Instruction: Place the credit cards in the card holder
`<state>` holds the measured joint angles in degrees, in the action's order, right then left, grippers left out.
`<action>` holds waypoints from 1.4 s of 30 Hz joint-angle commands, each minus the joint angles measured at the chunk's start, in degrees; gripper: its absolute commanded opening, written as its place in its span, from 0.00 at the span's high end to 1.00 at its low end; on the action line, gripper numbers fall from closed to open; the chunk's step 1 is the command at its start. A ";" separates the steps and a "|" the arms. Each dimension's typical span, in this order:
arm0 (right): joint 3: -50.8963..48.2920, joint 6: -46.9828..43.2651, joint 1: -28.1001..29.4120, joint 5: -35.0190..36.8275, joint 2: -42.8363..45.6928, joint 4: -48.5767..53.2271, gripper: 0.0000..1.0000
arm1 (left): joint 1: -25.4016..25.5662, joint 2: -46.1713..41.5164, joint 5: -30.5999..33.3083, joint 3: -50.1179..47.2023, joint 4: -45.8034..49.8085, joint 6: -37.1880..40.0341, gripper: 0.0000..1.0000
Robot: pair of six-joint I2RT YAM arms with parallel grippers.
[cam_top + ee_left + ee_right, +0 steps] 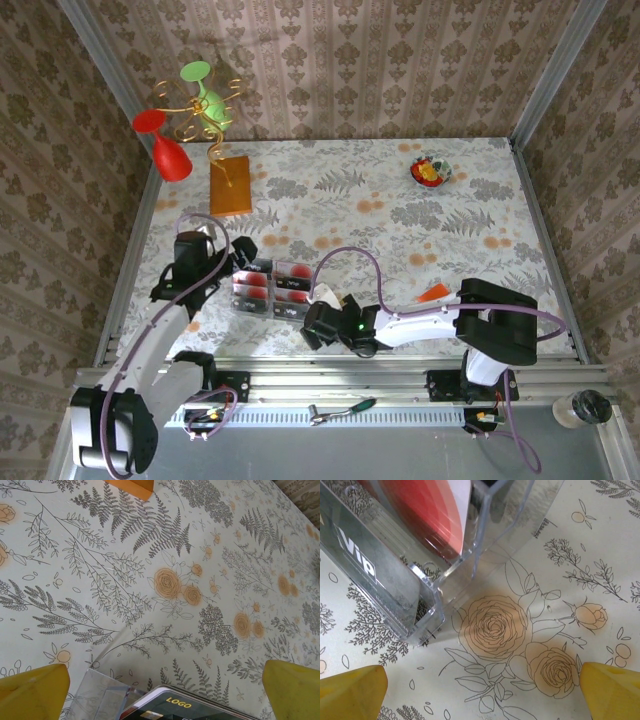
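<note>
- left tool (pixel 161 692): yellow fingers spread wide, gripping nothing, above the floral tabletop (pixel 150 555); a black card's edge sits at the bottom of the frame.
- right tool (pixel 481 692): spread wide, empty, just beside the clear rack (pixel 455 575).
- credit cards (pixel 272 288): red and black, standing in the clear rack, lower centre of the top view, between the two tools.
- card holder (pixel 433 293): the clear rack, between the two tools, with the cards in it.
- orange block (pixel 230 185): upper left.
</note>
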<state>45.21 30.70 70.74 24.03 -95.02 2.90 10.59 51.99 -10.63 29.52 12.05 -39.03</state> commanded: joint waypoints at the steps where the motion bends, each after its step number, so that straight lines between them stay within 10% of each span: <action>1: 0.67 1.63 -0.73 2.40 -1.22 -1.57 0.00 | 0.83 0.96 2.05 -1.00 -2.62 -0.55 0.00; 21: -2.07 4.15 -5.14 1.01 -2.18 -6.44 0.00 | 5.99 9.45 5.26 1.19 -8.06 -0.78 0.00; 42: -0.90 -0.97 -23.29 -0.98 -2.18 -6.32 0.00 | 15.18 32.01 8.72 15.89 -18.69 -2.79 0.00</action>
<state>43.22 31.31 49.89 22.70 -97.03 -3.49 24.77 80.77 -1.63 42.00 -3.73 -40.99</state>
